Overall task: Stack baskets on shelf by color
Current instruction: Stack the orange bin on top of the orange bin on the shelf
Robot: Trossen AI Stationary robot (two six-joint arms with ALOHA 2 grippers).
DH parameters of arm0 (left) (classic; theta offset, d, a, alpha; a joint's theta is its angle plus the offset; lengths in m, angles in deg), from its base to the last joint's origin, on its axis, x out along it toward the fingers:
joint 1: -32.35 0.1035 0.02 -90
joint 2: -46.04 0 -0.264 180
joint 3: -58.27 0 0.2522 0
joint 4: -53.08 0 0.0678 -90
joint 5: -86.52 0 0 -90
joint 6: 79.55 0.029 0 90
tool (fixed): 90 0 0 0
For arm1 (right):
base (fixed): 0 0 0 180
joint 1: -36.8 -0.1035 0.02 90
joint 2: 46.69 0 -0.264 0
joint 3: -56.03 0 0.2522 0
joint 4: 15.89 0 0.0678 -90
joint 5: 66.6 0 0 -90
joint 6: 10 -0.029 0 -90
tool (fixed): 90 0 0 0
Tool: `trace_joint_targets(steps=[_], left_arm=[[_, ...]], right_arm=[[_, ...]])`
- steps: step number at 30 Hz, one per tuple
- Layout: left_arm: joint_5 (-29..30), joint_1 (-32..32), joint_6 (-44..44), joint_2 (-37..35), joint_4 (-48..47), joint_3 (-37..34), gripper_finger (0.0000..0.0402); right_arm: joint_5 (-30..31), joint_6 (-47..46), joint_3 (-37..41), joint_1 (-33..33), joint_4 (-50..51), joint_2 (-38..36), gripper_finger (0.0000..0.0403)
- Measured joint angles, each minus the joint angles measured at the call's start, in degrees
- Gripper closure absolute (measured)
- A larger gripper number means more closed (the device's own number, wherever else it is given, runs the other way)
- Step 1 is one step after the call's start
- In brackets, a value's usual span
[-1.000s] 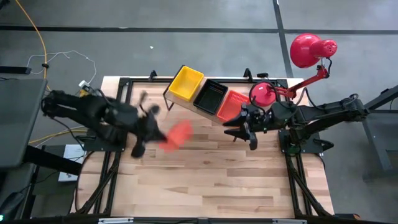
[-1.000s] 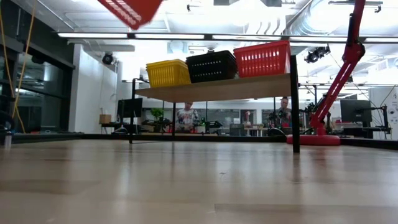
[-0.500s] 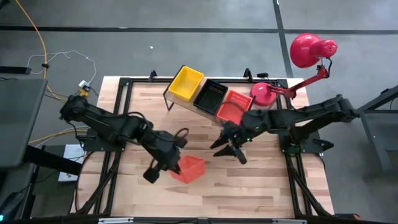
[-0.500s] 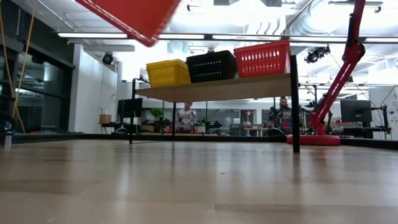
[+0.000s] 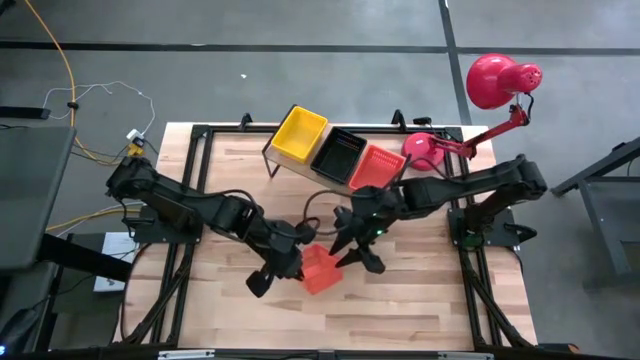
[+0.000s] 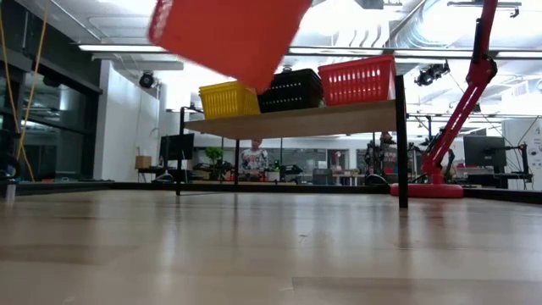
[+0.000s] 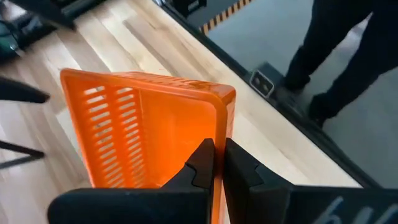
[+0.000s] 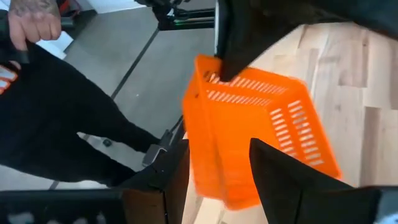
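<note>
My left gripper (image 5: 292,262) is over the middle of the table, shut on an orange basket (image 5: 321,271), which shows high at the low view's top (image 6: 225,32). My right gripper (image 5: 352,248) is open right beside that basket on its right side. In the right wrist view its fingers stand on either side of the basket's lower end (image 8: 231,190). On the shelf (image 6: 296,119) at the far edge sit a yellow basket (image 5: 299,134), a black one (image 5: 338,153) and an orange-red one (image 5: 377,167), side by side. My left gripper pinches the orange basket's side wall just below the rim (image 7: 217,127), one finger (image 7: 200,163) inside and one (image 7: 241,169) outside. It comes from the table's left. The basket is lifted clear of the table and tipped, its opening turned sideways. My right gripper: I cannot tell whether its open fingers touch the basket.
A red desk lamp (image 5: 494,79) stands at the table's far right corner, its base (image 5: 424,150) next to the shelf. A person in dark clothes (image 8: 62,106) stands close beyond the table's near edge. Bare planks (image 5: 420,300) lie to the right of the grippers.
My left gripper has carried the orange basket toward the near edge and to the right, tipping it on the way. My right gripper has moved away from the shelf, toward the near edge and left, up to the basket.
</note>
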Motion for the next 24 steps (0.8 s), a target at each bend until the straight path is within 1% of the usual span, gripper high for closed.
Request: trace_joint_targets(steps=[2,6,11,17,19,21,24], left_arm=[[0.4,0.0,0.6,0.2,0.5,-0.1,0.0401],[3.7,0.0,1.9,0.6,0.9,0.0,0.0401],[3.7,1.0,2.2,0.7,1.5,0.0,0.0401],[3.8,1.4,2.6,0.9,3.2,0.0,0.0401],[3.9,1.4,2.6,0.9,3.3,0.0,0.0401],[3.9,1.4,1.2,0.9,3.8,0.0,0.0398],[3.8,1.4,-3.1,0.9,5.1,0.0,0.0387]], right_arm=[[-0.5,-0.1,-0.1,-0.3,0.1,0.8,0.025],[-2.4,-0.3,-0.1,-1.0,0.3,2.1,0.025],[-3.1,-1.2,-0.1,-2.1,-0.4,2.8,0.025],[-1.8,-3.6,-0.1,-3.0,0.0,3.3,0.0254],[-1.5,-4.3,-0.1,-3.2,0.1,3.3,0.0268],[-1.0,-4.9,-0.1,-3.3,0.2,3.3,0.0293],[-0.9,-5.8,-0.1,-3.2,1.1,3.1,0.0356]])
